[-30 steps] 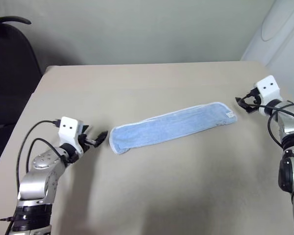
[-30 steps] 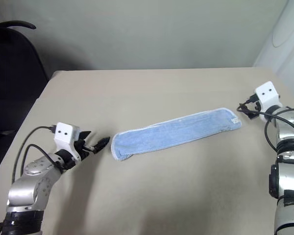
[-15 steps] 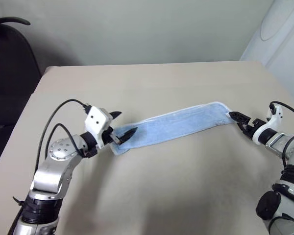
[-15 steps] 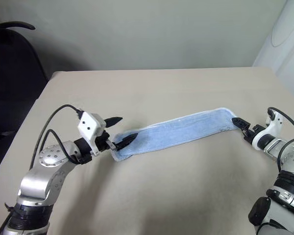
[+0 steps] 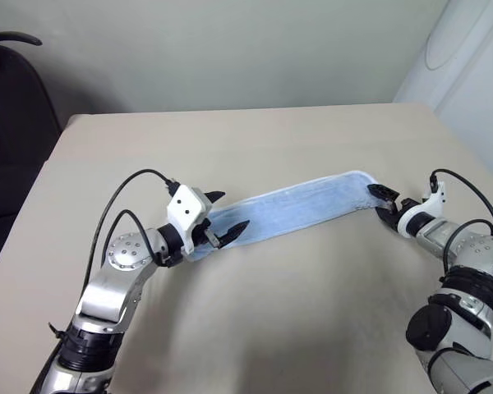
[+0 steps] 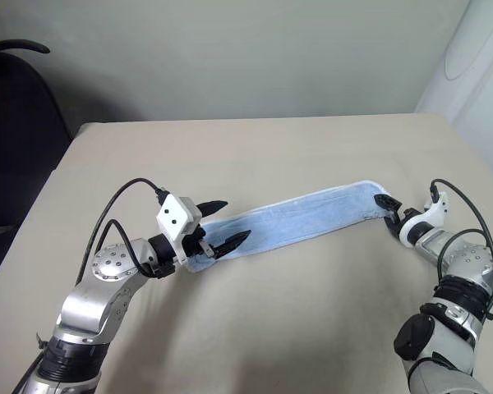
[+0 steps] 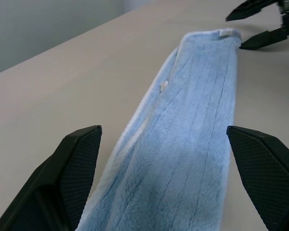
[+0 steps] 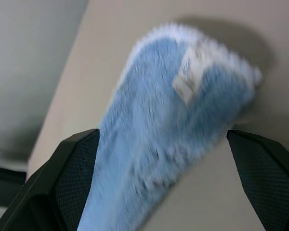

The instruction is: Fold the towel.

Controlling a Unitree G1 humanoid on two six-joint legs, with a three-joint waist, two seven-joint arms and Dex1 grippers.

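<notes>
A: Near end first. We've got the left claw (image 5: 228, 213) spread wide, one finger on each side of the towel's (image 5: 300, 212) near-left end, nothing pinched.

B: Agreed. The towel lies flat on the bench (image 5: 255, 320) as a long strip, running diagonally from near left to far right. Looks already doubled lengthwise, though we can't be sure.

A: Far end: right claw (image 5: 381, 203) is also spread wide, fingers either side of the corner with the small white tag (image 8: 189, 76). Not gripping either.

B: Risks, as we judge them?

A: If the left claw closes too high it catches just the top layer, or only pile, and the end slips out on the lift. Same on the right, where the fingers sit right at the edge, so a shallow bite could miss.

B: And if the two closings aren't together, one end drags and the strip skews or bunches. Black chair (image 5: 12, 123) beyond the bench, far left; irrelevant.
</notes>
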